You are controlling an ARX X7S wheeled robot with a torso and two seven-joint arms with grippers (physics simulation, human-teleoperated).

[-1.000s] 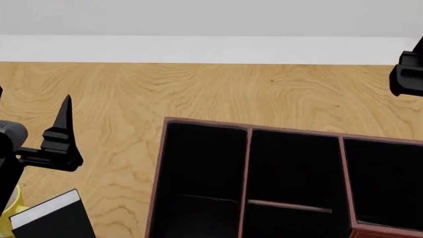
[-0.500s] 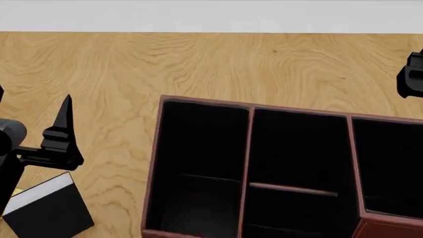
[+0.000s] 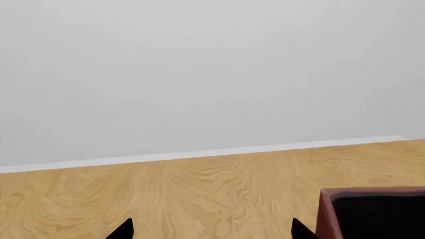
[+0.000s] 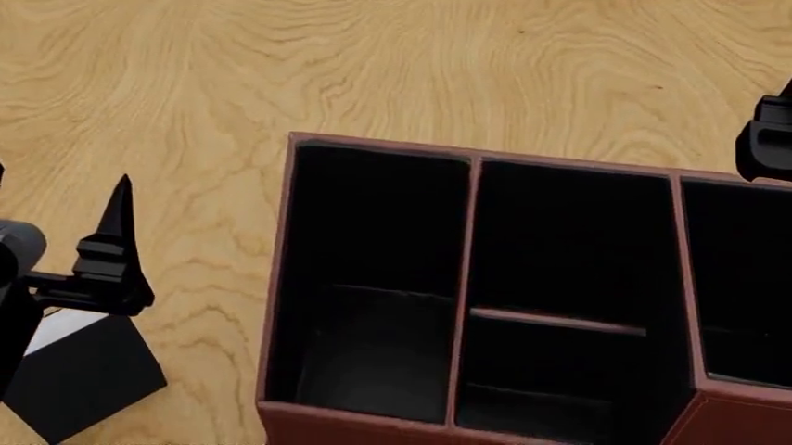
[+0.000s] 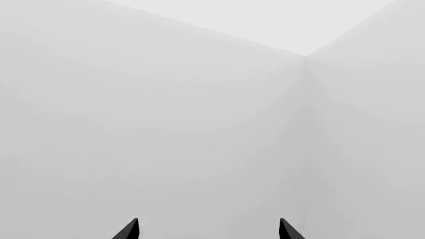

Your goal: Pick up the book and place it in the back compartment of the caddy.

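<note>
The black book (image 4: 77,378), with its pale page edge showing, lies on the wooden table at the lower left of the head view. It is partly hidden under my left arm. My left gripper (image 4: 62,197) hovers above and just beyond it, open and empty; in the left wrist view the left gripper (image 3: 212,230) frames only bare table. The reddish-brown caddy (image 4: 287,278) sits to the right of the book, and a corner of the caddy (image 3: 325,214) shows in the left wrist view. Its back compartment (image 4: 569,236) is the far cell of the middle strip. My right gripper (image 4: 770,139) is at the right edge; in its own view the right gripper (image 5: 208,230) is open, facing a blank wall.
The caddy has a long side compartment (image 4: 371,278) on its left and another compartment (image 4: 743,278) on its right. A low cross divider (image 4: 557,321) splits the middle strip. Wooden tabletop (image 4: 371,65) stretches beyond the caddy.
The head view has tilted downward: the wall has left the frame, and the caddy and book sit higher in it. Both grippers keep their places in the picture.
</note>
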